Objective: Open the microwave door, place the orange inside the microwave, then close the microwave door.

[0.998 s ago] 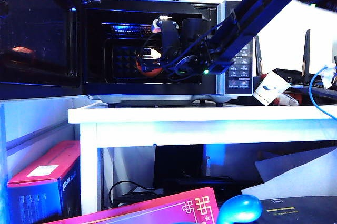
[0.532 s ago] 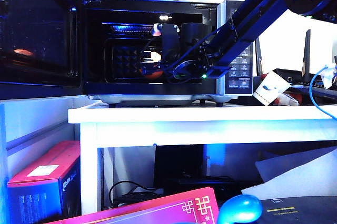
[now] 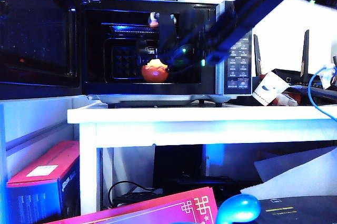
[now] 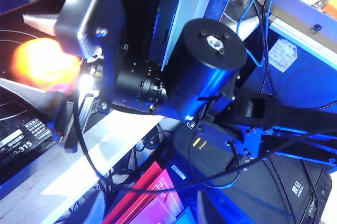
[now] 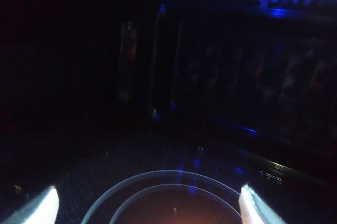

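White fingertips (image 5: 45,205) of the right tool (image 5: 149,205) stand wide apart inside the microwave (image 3: 158,45), holding nothing. The orange (image 3: 155,71) sits on its floor below. The microwave door (image 3: 37,40) hangs open. The left tool is only partly visible.

A white table (image 3: 158,124) stands above a red box (image 3: 45,174).

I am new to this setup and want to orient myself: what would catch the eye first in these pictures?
The orange glows against the dark cavity of the microwave, sitting free on its floor. The microwave door stands swung wide open on the left in the exterior view. The right arm reaches in from the upper right, its right hand open just above the orange; the left hand is not clearly visible.
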You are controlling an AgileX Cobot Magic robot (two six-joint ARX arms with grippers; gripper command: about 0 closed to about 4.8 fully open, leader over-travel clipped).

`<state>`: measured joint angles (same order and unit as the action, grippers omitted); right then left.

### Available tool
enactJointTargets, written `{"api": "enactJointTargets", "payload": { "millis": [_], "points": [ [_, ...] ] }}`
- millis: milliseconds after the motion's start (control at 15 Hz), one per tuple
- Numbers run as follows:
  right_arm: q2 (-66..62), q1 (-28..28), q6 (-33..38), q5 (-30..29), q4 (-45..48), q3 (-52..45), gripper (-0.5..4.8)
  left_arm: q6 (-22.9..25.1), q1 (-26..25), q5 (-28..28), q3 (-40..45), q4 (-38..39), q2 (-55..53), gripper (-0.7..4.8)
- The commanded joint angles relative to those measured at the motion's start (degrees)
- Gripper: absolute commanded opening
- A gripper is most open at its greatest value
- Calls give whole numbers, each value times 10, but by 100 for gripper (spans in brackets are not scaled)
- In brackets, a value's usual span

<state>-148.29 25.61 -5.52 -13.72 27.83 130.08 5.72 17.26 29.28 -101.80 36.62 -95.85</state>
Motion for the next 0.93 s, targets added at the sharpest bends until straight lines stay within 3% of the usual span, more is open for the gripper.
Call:
{"api": "enactJointTargets", "payload": {
  "millis": [67, 333, 932],
  "points": [
    [30, 1, -27, -2, -66, 3, 479, 0, -2, -9, -1, -12, 5, 237],
    [47, 2, -45, -4, -155, 2, 479, 0, -2, -9, -1, -20, 5, 237],
    [46, 2, -182, 7, -303, 1, 479, 0, -2, -8, -1, -26, 5, 237]
  ]
}}
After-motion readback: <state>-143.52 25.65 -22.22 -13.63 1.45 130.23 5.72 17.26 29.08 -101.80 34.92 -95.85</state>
